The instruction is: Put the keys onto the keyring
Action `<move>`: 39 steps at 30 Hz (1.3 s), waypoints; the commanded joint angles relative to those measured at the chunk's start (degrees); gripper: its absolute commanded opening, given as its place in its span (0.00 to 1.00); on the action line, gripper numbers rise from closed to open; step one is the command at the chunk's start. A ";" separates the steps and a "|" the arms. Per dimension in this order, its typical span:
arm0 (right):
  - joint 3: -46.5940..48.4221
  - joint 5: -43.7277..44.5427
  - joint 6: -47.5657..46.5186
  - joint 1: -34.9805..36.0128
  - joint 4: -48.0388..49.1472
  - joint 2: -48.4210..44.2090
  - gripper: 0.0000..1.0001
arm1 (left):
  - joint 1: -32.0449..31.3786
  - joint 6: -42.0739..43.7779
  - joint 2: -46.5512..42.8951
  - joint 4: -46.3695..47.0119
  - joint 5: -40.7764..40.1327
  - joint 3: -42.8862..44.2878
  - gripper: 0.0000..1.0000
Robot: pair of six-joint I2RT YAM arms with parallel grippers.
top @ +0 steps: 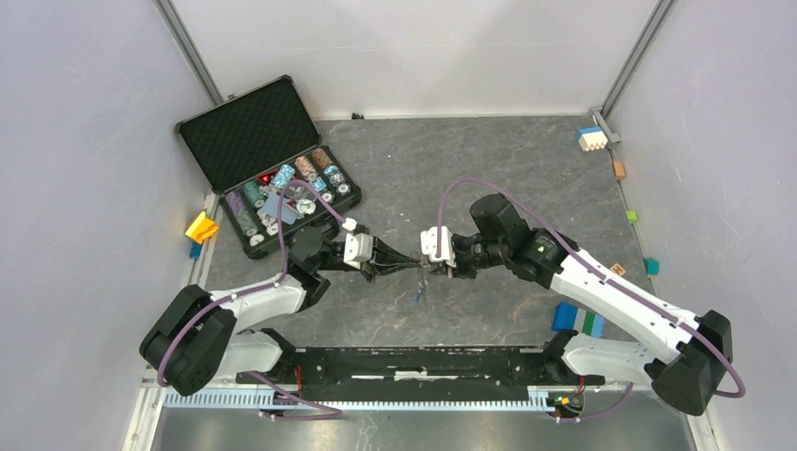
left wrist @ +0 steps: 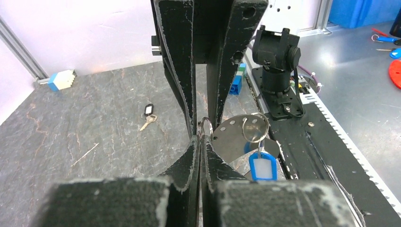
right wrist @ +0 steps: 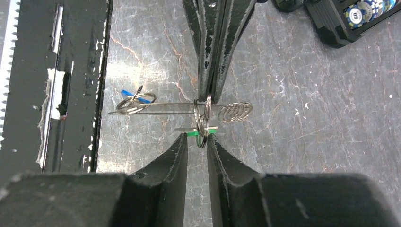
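The left jaws are pressed fully together, fingertips (left wrist: 190,153) meeting with no gap, and they pinch the keyring (left wrist: 231,137) at a small wire ring near its middle, holding it in the air above the table (top: 489,169). The right jaws face them from the other side of the keyring and stand a little apart, with a narrow slot between the fingertips (right wrist: 181,147). The green key (right wrist: 201,133) sits just at the mouth of that slot, its tag lying across the gap and hanging from a small ring looped at the keyring's middle. Whether the tips press the tag or only lie beside it cannot be told. In the right wrist view the keyring shows edge-on as a thin bright line running out to both sides of the pinch, with coiled wire rings at each end. The blue key (left wrist: 262,166) hangs below one end of the keyring on a split ring, its tag showing a white window with no writing that can be made out. The black key (left wrist: 149,111) lies flat on the table, well apart from the keyring and to its left in the left wrist view. An open case (top: 249,132) of chips (top: 282,188) stands not far from the keyring, behind the left arm. The chips carry printed marks that are mostly too small to read.
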 commanded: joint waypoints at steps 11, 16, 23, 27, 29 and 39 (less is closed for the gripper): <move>0.22 -5.98 0.52 -1.00 2.23 -0.71 0.11 | 0.28 -1.56 1.22 7.85 4.72 -0.36 0.02; -0.45 -8.22 0.45 -1.00 2.62 0.12 0.06 | 0.19 -0.59 1.14 8.03 6.88 0.08 0.02; -0.45 -9.31 0.58 -1.00 2.65 1.11 0.05 | 0.19 0.32 0.29 7.14 9.63 -0.16 0.02; -0.69 -10.56 1.02 -1.00 2.96 1.80 0.05 | 0.19 1.72 0.09 7.13 10.47 0.08 0.02; -0.80 -11.04 1.02 -1.00 3.01 2.25 0.05 | 0.19 1.48 -0.09 7.11 10.90 0.26 0.02; -0.59 -13.56 1.02 -1.00 3.71 4.04 0.08 | -0.59 1.34 -0.62 6.56 13.38 0.17 0.02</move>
